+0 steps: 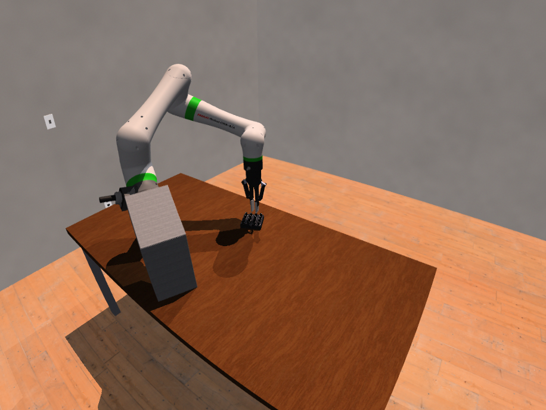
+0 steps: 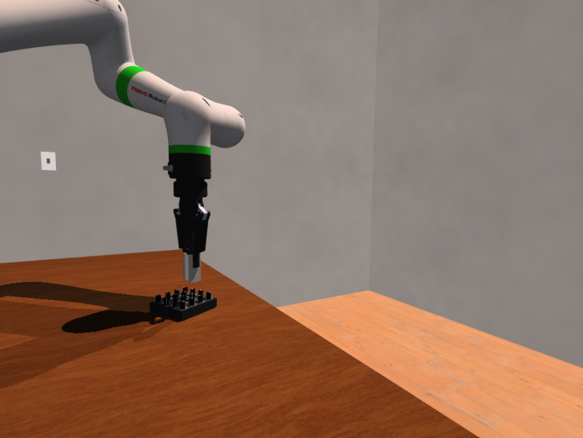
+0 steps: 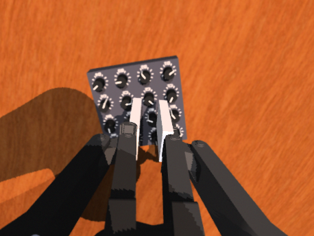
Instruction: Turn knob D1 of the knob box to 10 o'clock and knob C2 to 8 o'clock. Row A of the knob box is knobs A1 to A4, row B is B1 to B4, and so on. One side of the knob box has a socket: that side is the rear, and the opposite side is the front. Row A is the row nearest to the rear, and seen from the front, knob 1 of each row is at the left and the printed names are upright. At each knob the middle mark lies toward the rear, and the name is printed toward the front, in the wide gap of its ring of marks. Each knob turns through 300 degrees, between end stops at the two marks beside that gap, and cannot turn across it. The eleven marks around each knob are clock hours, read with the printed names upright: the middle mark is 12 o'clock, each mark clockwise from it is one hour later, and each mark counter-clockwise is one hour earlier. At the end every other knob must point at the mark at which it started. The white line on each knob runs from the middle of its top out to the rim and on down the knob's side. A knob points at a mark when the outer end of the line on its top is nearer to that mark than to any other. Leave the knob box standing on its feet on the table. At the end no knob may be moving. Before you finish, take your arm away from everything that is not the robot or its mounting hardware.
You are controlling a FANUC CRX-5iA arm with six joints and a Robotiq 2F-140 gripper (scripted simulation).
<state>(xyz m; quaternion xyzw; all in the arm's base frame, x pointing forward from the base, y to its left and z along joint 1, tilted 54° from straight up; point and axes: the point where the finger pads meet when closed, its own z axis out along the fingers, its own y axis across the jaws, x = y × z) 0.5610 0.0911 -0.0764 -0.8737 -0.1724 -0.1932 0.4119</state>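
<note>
The knob box (image 1: 252, 226) (image 2: 198, 309) (image 3: 133, 71) stands on the table, black with several knobs. In the wrist view its printed names lie above the knobs, so row D is at the top and knob 1 at the right. D1 (image 3: 167, 74) points right and slightly up, about 8 or 9 o'clock; I cannot tell which. C2 (image 3: 148, 98) points to the lower right, about 10 or 11 o'clock. My gripper (image 1: 254, 212) (image 2: 191, 281) (image 3: 149, 111) is open by a narrow gap, empty, pointing down just above the knobs. Its fingers hide parts of rows A and B.
A tall grey block (image 1: 163, 233) stands on the table (image 1: 318, 300) (image 2: 263, 377) beside the arm's base in the top view. The box is near the table's far edge there. The arm's shadow falls beside the box.
</note>
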